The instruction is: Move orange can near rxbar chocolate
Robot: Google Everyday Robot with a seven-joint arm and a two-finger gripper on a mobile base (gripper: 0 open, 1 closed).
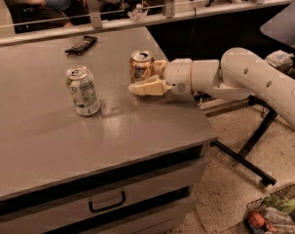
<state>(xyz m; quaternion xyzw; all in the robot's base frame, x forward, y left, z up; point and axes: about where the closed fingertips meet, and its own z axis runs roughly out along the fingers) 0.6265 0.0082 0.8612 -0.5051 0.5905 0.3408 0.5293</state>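
Note:
The orange can [141,64] stands upright on the grey table [49,145], right of centre. My gripper [143,77] reaches in from the right with its white arm. Its fingers are open and sit on either side of the can; the near finger [148,87] lies low in front of the can's base, and the far one shows just behind the can's right side. The rxbar chocolate [81,44], a flat black bar, lies near the table's far edge, left of the can and well apart from it.
A white and green can [82,90] stands upright left of the orange can. The table's right edge is close to the gripper. A rail with posts [96,6] runs behind the table. A basket of items [273,213] sits on the floor at lower right.

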